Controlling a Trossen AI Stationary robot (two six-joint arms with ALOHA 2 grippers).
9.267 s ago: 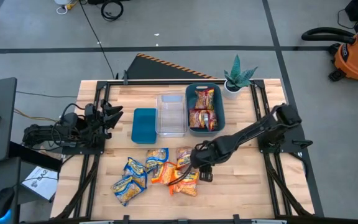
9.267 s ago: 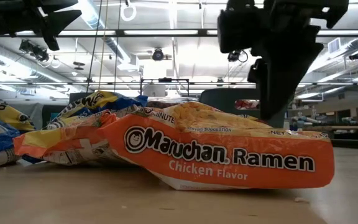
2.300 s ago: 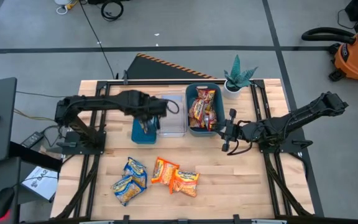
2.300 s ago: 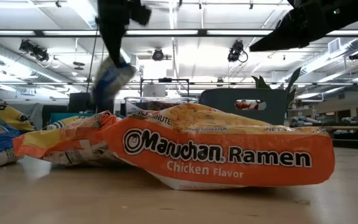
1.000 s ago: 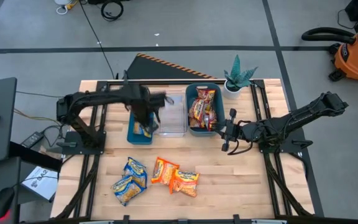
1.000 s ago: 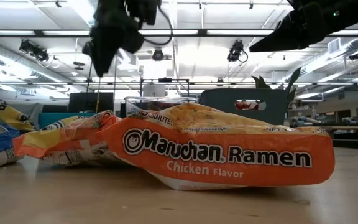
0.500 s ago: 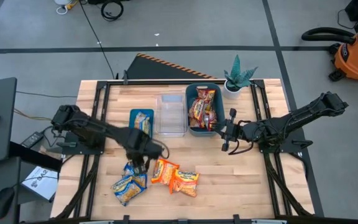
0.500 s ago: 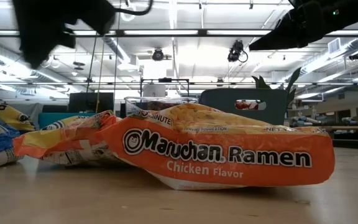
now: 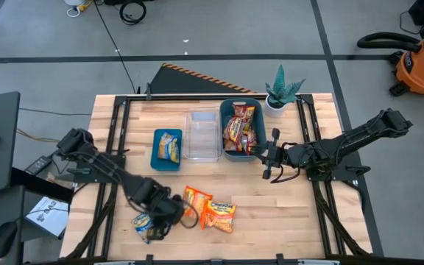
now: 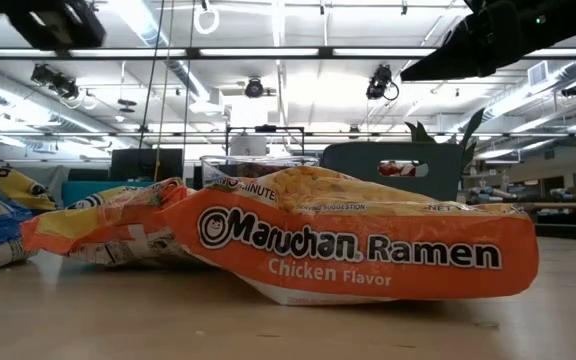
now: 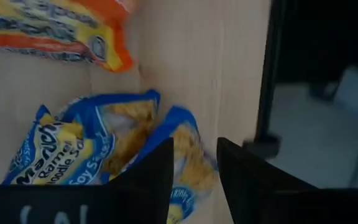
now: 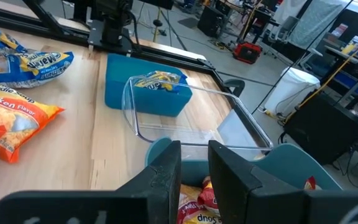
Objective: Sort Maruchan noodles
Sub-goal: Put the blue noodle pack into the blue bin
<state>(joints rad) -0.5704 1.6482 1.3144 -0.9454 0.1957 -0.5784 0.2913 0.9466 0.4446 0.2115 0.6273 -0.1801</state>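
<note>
Two blue-and-yellow noodle packets [image 11: 73, 146] lie at the table's near left; in the high view one of them [image 9: 144, 223] shows beside my left gripper [image 9: 162, 211]. My left gripper [image 11: 194, 168] is open just above them, one packet's corner [image 11: 188, 140] showing between its fingers. Two orange packets [image 9: 196, 202] [image 9: 219, 215] lie to their right. One blue-and-yellow packet [image 9: 169, 146] lies in the small teal bin [image 9: 157, 158]. Dark red packets [image 9: 240, 126] fill the large teal bin [image 9: 260, 140]. My right gripper [image 9: 269, 158] waits open beside that bin.
A clear bin [image 9: 202, 136] stands between the two teal bins. A potted plant [image 9: 282, 92] stands at the far right corner. The table's near edge and black frame rail [image 11: 269, 74] are close to my left gripper. The orange packet [image 10: 368, 240] fills the low view.
My left gripper has gone from above the small teal bin toward the table's near edge and down, over the blue-and-yellow packets at the near left. The blue-and-yellow packet in the small teal bin has stayed there.
</note>
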